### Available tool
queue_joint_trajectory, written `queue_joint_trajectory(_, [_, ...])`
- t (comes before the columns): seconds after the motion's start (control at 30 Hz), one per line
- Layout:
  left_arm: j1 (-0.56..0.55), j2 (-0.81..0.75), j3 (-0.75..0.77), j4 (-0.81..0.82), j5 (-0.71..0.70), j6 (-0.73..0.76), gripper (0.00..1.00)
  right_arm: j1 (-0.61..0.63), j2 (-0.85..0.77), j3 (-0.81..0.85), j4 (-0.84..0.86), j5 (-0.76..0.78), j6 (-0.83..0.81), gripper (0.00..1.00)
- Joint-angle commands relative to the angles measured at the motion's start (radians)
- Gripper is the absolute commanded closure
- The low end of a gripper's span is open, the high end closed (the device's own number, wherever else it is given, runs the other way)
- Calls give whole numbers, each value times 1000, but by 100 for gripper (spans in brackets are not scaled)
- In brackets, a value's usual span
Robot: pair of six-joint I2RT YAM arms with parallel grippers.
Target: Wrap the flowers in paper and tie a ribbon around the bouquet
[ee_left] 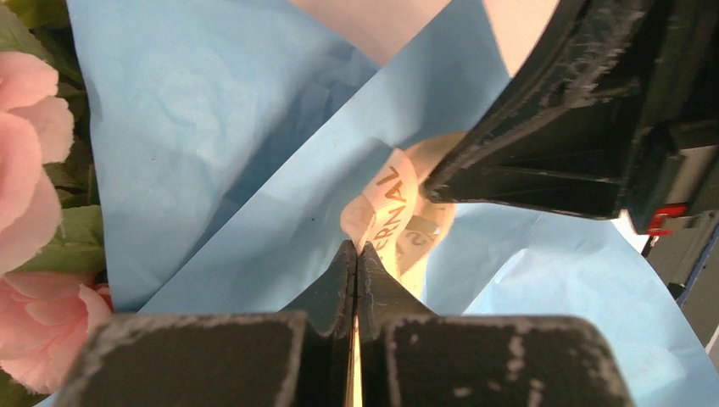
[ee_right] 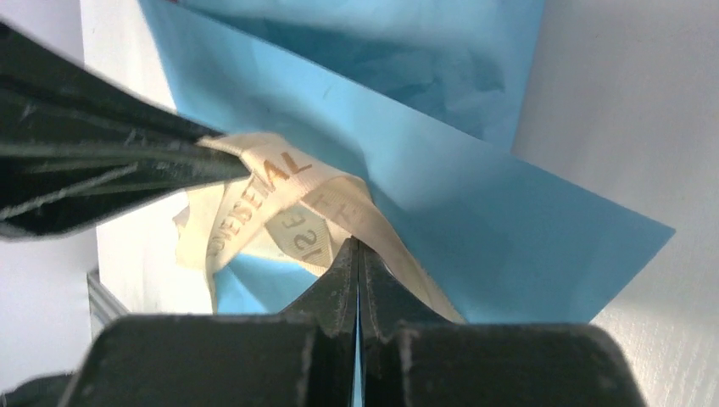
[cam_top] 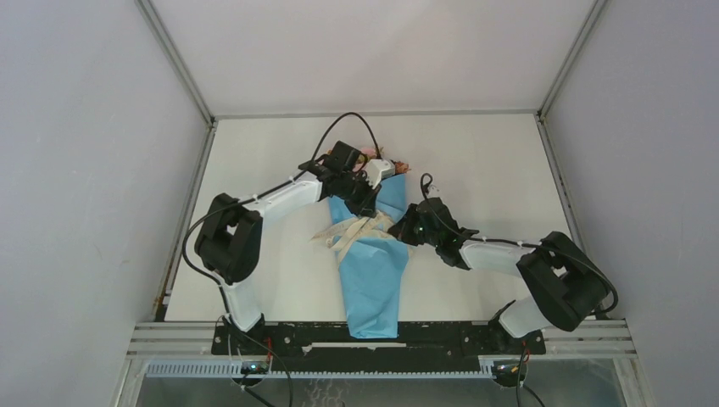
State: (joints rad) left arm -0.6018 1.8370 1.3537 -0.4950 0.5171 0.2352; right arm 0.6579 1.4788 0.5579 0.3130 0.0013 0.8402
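Observation:
The bouquet (cam_top: pixel 373 271) lies lengthwise on the table, a cone of light blue paper (ee_left: pixel 212 110) with the pink flowers (cam_top: pixel 392 163) at its far end. The cream ribbon (cam_top: pixel 352 231) is wound round its middle, loose ends trailing left. My left gripper (cam_top: pixel 366 203) sits over the upper part of the cone. In the left wrist view it (ee_left: pixel 358 246) is shut, a ribbon (ee_left: pixel 392 191) strand pinched between its jaws, roses (ee_left: pixel 30 127) at the left. My right gripper (cam_top: pixel 405 231) meets it from the right. It (ee_right: pixel 358 244) is shut, its tips on the ribbon (ee_right: pixel 263 174) knot over the paper (ee_right: pixel 475 203).
The white table (cam_top: pixel 475 170) is boxed in by grey walls and metal rails on three sides. A black cable (cam_top: pixel 356 119) loops above the left wrist. The cone's narrow end reaches the front rail (cam_top: pixel 381 339) between the two arm bases.

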Motion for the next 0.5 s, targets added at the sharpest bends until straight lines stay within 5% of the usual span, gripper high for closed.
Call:
queue_joint_trajectory(0.0, [28, -32, -33, 36, -22, -17, 100, -41, -108, 28, -54, -228, -193, 100])
queue_joint_trajectory(0.2, [48, -48, -43, 54, -66, -16, 100, -83, -269, 26, -343, -466, -434, 100])
queue_joint_trajectory(0.47, [44, -85, -60, 29, -20, 23, 100, -133, -312, 22, -366, -729, -460, 100])
